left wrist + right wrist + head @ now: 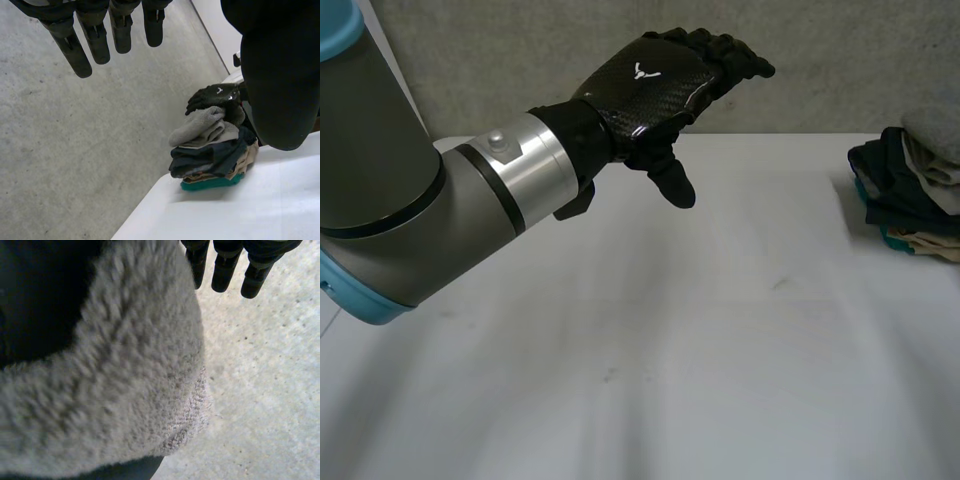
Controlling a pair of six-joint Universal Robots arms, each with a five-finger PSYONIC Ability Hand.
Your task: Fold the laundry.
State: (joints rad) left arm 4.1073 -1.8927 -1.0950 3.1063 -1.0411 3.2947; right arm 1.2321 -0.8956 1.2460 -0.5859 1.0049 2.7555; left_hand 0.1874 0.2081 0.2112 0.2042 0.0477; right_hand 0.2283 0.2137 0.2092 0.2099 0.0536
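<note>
Left hand [655, 85] hovers high over the far middle of the white table [670, 350], fingers [97, 42] straight and loose, holding nothing. Well away from it, at the table's far right corner, sits the laundry pile [905, 190]: a grey fleecy towel [125, 380] on top, dark navy pieces [210, 155] below, beige [247, 160] under those, teal [210, 183] at the bottom. Right hand [215, 96] moves quickly by the top of the towel, its fingers [225, 270] straight past the towel's edge.

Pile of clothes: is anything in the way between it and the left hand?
No, nothing visible. Only white table lies between the raised left hand and the pile of clothes at the table's far corner. The right hand is moving past the top of the pile.
</note>
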